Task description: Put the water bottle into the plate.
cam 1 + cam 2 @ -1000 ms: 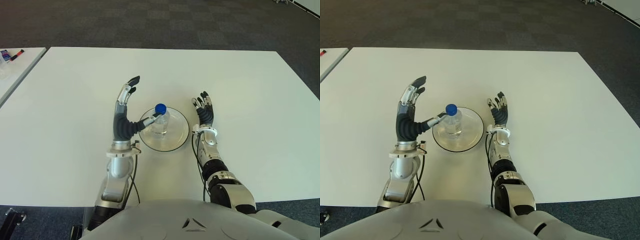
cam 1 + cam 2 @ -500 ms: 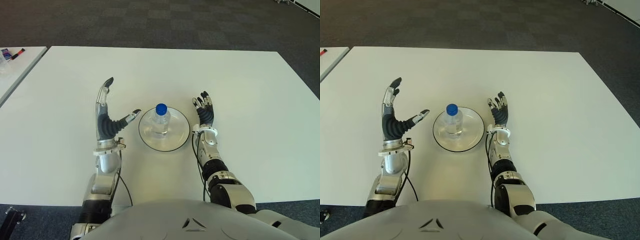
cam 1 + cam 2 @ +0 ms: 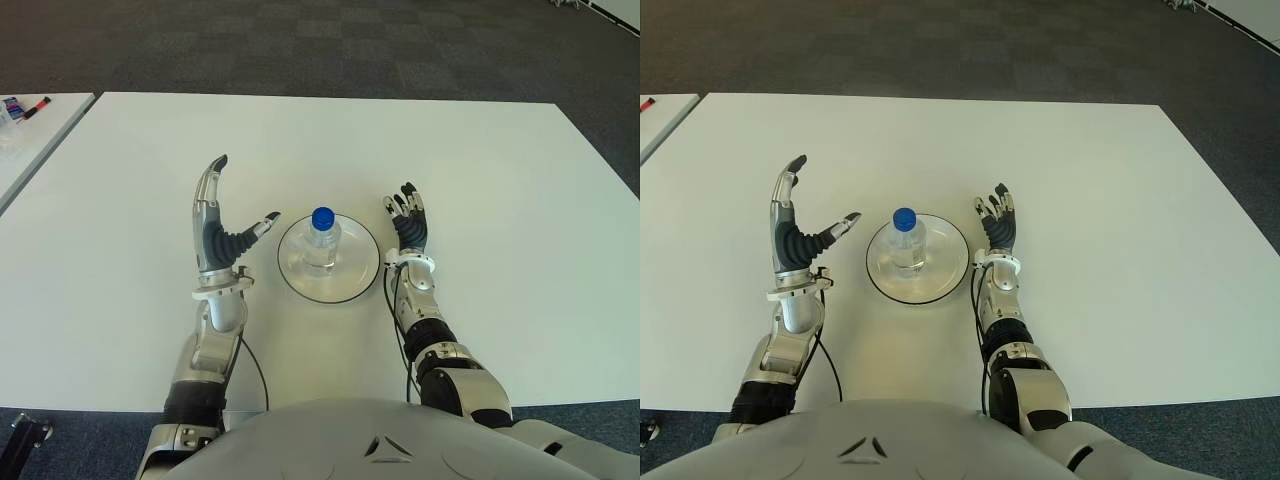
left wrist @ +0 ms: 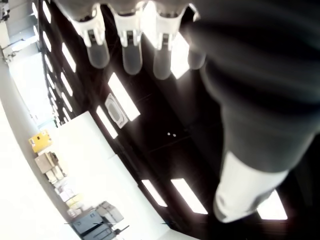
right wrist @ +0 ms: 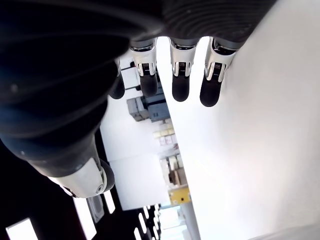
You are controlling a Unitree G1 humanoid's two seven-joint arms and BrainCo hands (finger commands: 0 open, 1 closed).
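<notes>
A clear water bottle with a blue cap stands upright in the middle of a round glass plate on the white table. My left hand is raised to the left of the plate, fingers spread and pointing up, thumb toward the bottle but apart from it. It holds nothing. My right hand shows just right of the plate with its fingers stretched out, nothing in it. In the left wrist view the fingers stand straight against the ceiling.
A second white table at the far left carries small items near its edge. Dark carpet lies beyond the table's far side.
My left hand drew back to the left, away from the plate. The bottle stays upright in the plate. The right hand has not moved.
</notes>
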